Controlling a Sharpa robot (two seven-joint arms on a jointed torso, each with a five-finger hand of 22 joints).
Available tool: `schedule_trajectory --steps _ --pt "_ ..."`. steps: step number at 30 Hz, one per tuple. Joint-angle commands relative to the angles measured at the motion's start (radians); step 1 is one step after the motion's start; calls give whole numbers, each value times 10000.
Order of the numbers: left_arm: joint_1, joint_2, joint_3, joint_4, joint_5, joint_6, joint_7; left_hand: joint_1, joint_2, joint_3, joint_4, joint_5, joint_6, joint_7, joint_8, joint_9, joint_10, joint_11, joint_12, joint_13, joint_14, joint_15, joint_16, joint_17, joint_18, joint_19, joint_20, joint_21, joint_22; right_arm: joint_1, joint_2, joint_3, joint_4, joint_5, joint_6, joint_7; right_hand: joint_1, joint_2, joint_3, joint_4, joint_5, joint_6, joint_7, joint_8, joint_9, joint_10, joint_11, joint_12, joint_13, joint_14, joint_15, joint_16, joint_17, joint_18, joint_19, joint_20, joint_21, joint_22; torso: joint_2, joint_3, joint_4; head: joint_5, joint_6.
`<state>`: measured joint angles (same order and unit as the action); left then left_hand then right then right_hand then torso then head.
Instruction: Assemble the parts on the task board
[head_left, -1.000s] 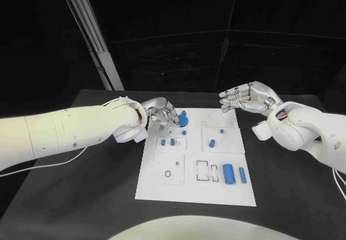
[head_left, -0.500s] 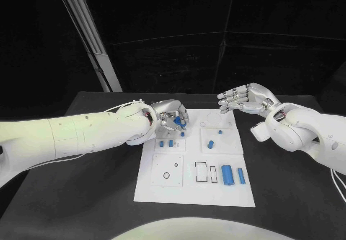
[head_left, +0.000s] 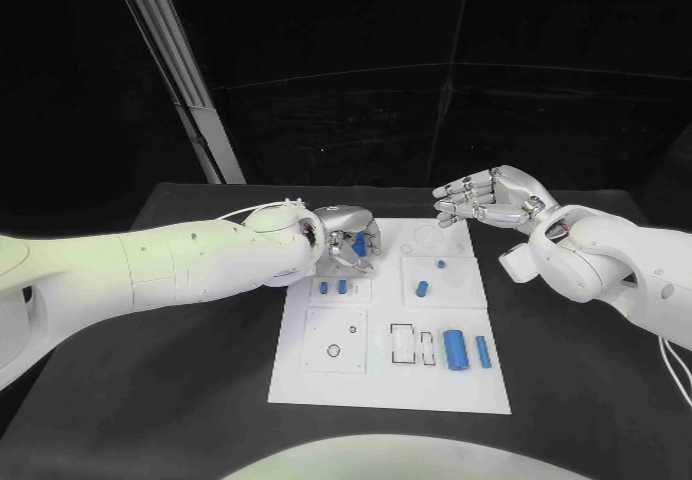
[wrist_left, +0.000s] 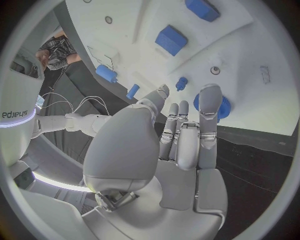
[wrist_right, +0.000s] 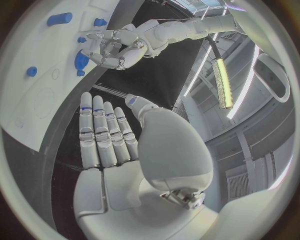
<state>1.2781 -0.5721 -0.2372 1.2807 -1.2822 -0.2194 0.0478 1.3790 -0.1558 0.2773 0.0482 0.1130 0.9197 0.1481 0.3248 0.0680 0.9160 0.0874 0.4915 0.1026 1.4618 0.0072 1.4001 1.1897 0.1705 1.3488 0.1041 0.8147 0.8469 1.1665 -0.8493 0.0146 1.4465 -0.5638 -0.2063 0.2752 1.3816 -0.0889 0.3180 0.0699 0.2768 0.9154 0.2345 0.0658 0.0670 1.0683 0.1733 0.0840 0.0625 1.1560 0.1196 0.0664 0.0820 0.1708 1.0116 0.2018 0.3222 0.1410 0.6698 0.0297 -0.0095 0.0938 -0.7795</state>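
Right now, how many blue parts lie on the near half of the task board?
2: a thick cylinder and a thinner cylinder beside it, both by the task board's right edge. Nothing covers that half.

The flat white rectangular task board (head_left: 387, 385) lies in the middle of the black table, its long side running away from the robot. Small blue plastic parts lie on it: a large cylinder (head_left: 456, 348) beside a slimmer one (head_left: 483, 351) near the front right, a short peg (head_left: 421, 290) mid-board, and a round blue disc (wrist_left: 223, 107) at the far left edge.
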Motion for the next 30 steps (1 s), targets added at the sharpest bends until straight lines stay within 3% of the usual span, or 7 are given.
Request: schedule_trajectory --steps 1,8,16,30 --pt "-8 62 6 -73 -429 606 -206 -55 70 -48 -17 -36 111 0 -78 -13 133 13 -28 -45 183 -29 57 -3 -208 186 -8 432 394 17 18 6 4 13 81 52 -72 16 -4 -41 55 -50 79 -23 -7 -72 22 -34 -1 -58 -4 -24 -9 71 -3 89 -22 -9 -3 -10 8 -20 -10" --pt "-23 111 7 -191 -456 888 -447 -53 119 -39 -41 -33 200 -19 -119 -8 213 -4 -44 -96 214 -46 65 -40 -254 305 -21 704 640 17 31 6 -5 13 70 43 -72 17 -4 -42 55 -50 79 -22 -7 -72 21 -33 -1 -57 -4 -23 -9 71 -2 89 -23 -10 -7 -1 14 -37 -40" --pt "-54 221 9 -341 -458 1090 -602 25 343 143 -87 -12 387 -64 -174 -1 345 -37 -112 -204 250 -76 82 -62 -264 353 -45 821 751 17 56 6 -28 13 55 13 -73 22 -3 -46 55 -50 79 -22 -6 -72 21 -30 -1 -55 -5 -21 -12 72 0 89 -25 -12 -8 -11 11 -38 -38" --pt "-106 299 12 -402 -455 1252 -668 65 433 329 -163 -23 595 -105 -213 9 558 -79 -177 -304 268 -107 107 -55 -270 343 -71 891 839 17 78 6 -44 13 104 23 -77 39 2 -49 57 -48 79 -19 -5 -70 21 -25 0 -51 -6 -17 -16 74 6 90 -30 -15 -12 3 21 -39 -64"
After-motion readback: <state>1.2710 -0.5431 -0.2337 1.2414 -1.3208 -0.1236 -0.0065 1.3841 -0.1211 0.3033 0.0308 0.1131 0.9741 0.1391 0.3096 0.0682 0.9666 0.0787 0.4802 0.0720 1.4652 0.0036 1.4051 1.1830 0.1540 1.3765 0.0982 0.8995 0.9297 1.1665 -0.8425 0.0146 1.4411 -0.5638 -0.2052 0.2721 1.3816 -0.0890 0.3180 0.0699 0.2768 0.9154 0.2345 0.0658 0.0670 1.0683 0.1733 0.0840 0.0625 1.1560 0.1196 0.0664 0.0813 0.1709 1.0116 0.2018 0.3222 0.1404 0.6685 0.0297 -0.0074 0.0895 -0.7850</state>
